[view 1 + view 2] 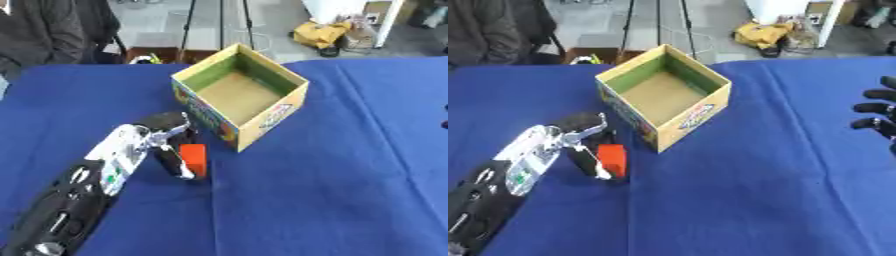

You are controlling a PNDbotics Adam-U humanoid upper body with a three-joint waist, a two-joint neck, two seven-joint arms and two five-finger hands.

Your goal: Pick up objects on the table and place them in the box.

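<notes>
An orange-red block (195,159) stands on the blue tablecloth just in front of the open cardboard box (290,106). My left hand (168,137) reaches in from the lower left with its fingers and thumb gripping the block, right beside the box's near corner. The box is open at the top with green inner walls and a bare brown floor. My right hand (877,113) shows only at the right edge, fingers spread and holding nothing.
The blue tablecloth (350,190) covers the whole table. A person in dark clothes stands beyond the far left edge. Tripod legs and yellow bags lie on the floor behind the table.
</notes>
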